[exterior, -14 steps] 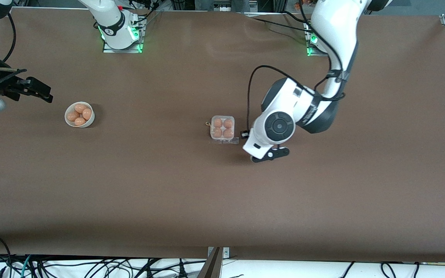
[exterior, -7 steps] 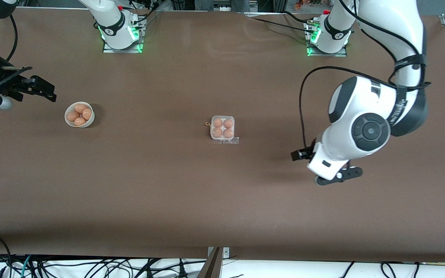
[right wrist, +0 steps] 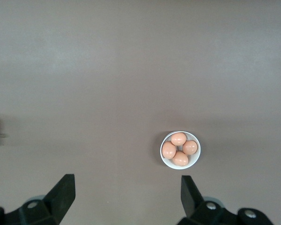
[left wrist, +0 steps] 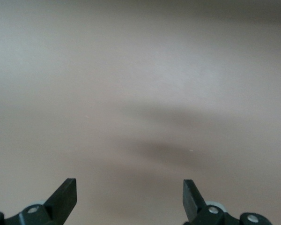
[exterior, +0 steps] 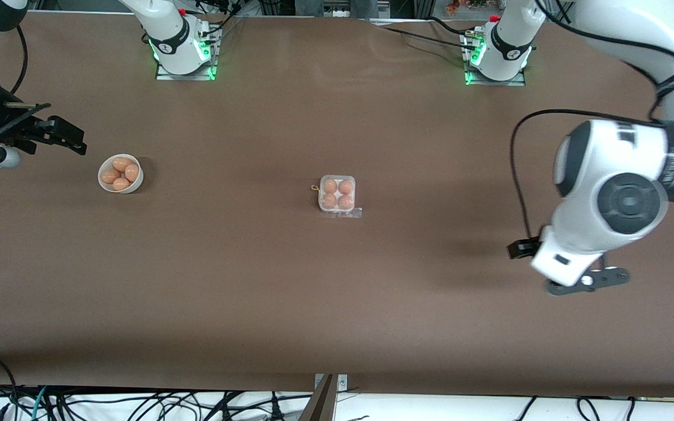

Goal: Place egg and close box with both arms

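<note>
The box (exterior: 320, 194), a small white tray with a clear lid, sits mid-table with several brown eggs (exterior: 329, 186) in its cups. The lid seems to lie down over them, and a clear flap sticks out at the edge nearer the front camera. My left gripper (left wrist: 129, 187) is open and empty, over bare table toward the left arm's end; in the front view the wrist (exterior: 571, 263) hides its fingers. My right gripper (exterior: 71, 137) is open and empty, in the air near the right arm's end of the table, close to the bowl; it also shows in the right wrist view (right wrist: 127, 185).
A round white bowl (exterior: 137, 186) with several brown eggs stands toward the right arm's end; it also shows in the right wrist view (right wrist: 162, 157). The brown table (exterior: 337, 304) spreads wide around the box. Cables hang along its near edge.
The left arm has swung from right beside the box out toward its own end of the table, gripper empty. The right gripper has barely shifted. Box and bowl have not moved.
</note>
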Action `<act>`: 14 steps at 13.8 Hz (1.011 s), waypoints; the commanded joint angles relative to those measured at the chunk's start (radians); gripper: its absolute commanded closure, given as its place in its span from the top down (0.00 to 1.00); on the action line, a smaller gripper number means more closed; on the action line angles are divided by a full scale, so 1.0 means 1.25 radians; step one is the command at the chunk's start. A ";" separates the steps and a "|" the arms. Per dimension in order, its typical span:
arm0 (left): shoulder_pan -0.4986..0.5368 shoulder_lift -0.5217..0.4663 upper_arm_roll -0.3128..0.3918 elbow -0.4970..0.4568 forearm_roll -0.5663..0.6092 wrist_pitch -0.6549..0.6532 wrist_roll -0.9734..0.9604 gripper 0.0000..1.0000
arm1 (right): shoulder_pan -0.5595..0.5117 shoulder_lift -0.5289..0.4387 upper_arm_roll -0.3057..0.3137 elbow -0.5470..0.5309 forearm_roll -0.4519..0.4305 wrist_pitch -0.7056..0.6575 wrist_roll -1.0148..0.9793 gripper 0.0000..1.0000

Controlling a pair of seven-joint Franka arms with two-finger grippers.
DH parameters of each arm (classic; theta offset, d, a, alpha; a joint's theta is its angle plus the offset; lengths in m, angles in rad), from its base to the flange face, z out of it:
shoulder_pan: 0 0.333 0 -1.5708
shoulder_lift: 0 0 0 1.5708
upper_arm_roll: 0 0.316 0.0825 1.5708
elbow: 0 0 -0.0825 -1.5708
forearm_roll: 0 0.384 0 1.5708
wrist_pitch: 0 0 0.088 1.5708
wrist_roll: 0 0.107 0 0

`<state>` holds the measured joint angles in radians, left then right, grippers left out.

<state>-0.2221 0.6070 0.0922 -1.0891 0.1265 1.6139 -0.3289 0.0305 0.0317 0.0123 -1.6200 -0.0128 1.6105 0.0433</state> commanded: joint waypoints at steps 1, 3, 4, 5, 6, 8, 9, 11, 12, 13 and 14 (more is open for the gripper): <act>0.068 -0.089 -0.016 -0.043 0.020 -0.011 0.118 1.00 | -0.016 -0.004 0.018 0.001 -0.008 -0.010 0.007 1.00; 0.137 -0.143 -0.058 -0.103 0.020 0.005 0.162 1.00 | -0.013 -0.004 0.020 0.001 -0.009 -0.010 0.012 1.00; 0.177 -0.163 -0.091 -0.112 0.021 0.016 0.170 1.00 | -0.015 -0.006 0.020 0.001 -0.008 -0.010 0.013 1.00; 0.210 -0.191 -0.114 -0.138 0.022 0.023 0.170 1.00 | -0.015 -0.004 0.020 0.001 -0.009 -0.010 0.013 1.00; 0.219 -0.224 -0.118 -0.184 0.023 0.046 0.175 1.00 | -0.015 -0.006 0.020 0.001 -0.009 -0.010 0.013 1.00; 0.222 -0.287 -0.118 -0.293 0.023 0.119 0.181 1.00 | -0.015 -0.004 0.018 0.001 -0.009 -0.008 0.013 1.00; 0.222 -0.320 -0.118 -0.356 0.022 0.152 0.181 1.00 | -0.016 -0.004 0.018 0.001 -0.009 -0.008 0.012 1.00; 0.240 -0.379 -0.119 -0.444 -0.003 0.184 0.181 1.00 | -0.016 -0.004 0.018 0.001 -0.009 -0.008 0.012 1.00; 0.254 -0.396 -0.120 -0.456 -0.036 0.184 0.182 1.00 | -0.016 -0.004 0.018 0.001 -0.009 -0.007 0.012 1.00; 0.272 -0.411 -0.120 -0.467 -0.075 0.184 0.183 1.00 | -0.016 -0.004 0.018 0.001 -0.009 -0.008 0.012 1.00; 0.296 -0.423 -0.120 -0.471 -0.100 0.180 0.202 1.00 | -0.016 -0.004 0.018 0.001 -0.009 -0.008 0.012 1.00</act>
<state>0.0825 0.1640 -0.0428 -1.5955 0.0629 1.8146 -0.1149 0.0281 0.0319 0.0171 -1.6201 -0.0128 1.6099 0.0464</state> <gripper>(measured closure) 0.000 0.000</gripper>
